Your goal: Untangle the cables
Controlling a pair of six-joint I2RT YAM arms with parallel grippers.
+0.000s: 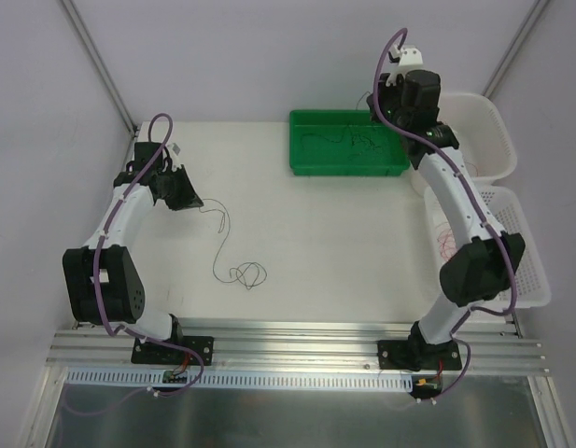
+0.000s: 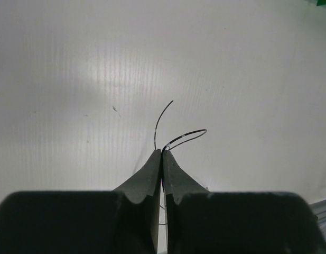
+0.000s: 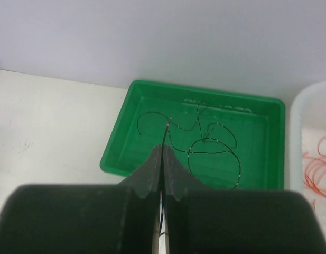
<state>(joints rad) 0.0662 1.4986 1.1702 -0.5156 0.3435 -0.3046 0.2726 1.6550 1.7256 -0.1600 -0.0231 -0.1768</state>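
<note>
The left gripper point(image 2: 161, 152) is clenched, its fingertips pinching one thin dark cable point(image 2: 187, 136) whose short end and small loop curl just past the tips. On the overhead camera this claw sits at 9 o'clock on the white table point(image 1: 344, 243). The cable trails from it toward 6 o'clock and ends in loose loops lying flat.

The right gripper point(image 3: 161, 148) is also clamped shut, raised above the green tray point(image 1: 348, 171) at 12 o'clock. A fine dark strand rises from between its tips and joins the tangled dark cables point(image 3: 205, 141) lying in the tray. Raised marks on the tray's far wall are too small to read.

At 3 o'clock stand two white baskets. The nearer one point(image 1: 540, 271) holds red cables point(image 1: 446, 245), and so does the farther one point(image 1: 488, 117).
</note>
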